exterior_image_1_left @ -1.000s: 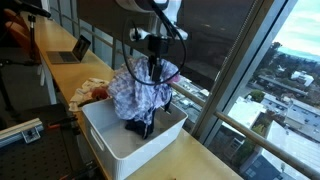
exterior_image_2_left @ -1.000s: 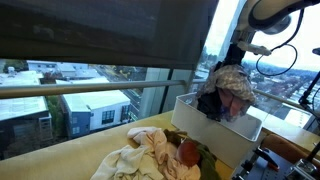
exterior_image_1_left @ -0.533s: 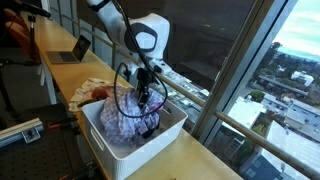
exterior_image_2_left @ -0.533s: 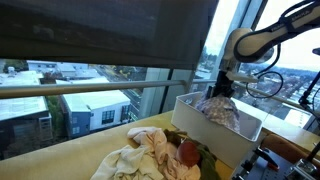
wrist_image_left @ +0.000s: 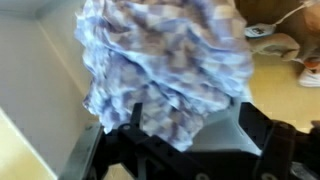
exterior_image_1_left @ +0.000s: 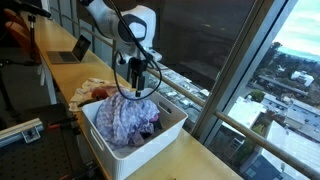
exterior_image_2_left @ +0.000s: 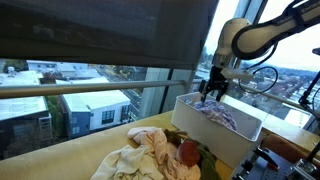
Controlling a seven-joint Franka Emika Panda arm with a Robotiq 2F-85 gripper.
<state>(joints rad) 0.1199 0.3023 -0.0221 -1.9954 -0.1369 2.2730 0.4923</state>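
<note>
Gripper [exterior_image_1_left: 136, 88] hangs just over the white bin [exterior_image_1_left: 118, 156], fingers spread wide with nothing pinched between them. Wrist view confirms it: both black fingers [wrist_image_left: 136, 118] stand apart at the bottom of the frame, and the gripper [wrist_image_left: 192, 128] is clear of the fabric.

Plaid cloth [exterior_image_1_left: 125, 118], blue-white check, lies bunched inside the bin, and its top folds rise to about rim height. In an exterior view the cloth [exterior_image_2_left: 223, 114] sits heaped in the bin [exterior_image_2_left: 214, 137] with the gripper [exterior_image_2_left: 212, 90] right above its far end. In the wrist view the cloth [wrist_image_left: 170, 60] fills most of the frame, with the grey inner wall of the bin [wrist_image_left: 40, 75] beside it. Cannot tell whether the fingertips brush the top fold; they look very close.

Pile of other clothes [exterior_image_1_left: 92, 92] lies on the wooden table [exterior_image_1_left: 200, 162] beside the bin, outside it; it is also visible as a cream and red heap [exterior_image_2_left: 150, 155]. Laptop [exterior_image_1_left: 72, 50] sits farther back on the table, well apart.

Step in hand reads as letting go over the bin. To do it well, the fingers should stay fully spread and any retreat should go straight up, not sideways, since loose folds could snag on a fingertip and drag over the rim.
</note>
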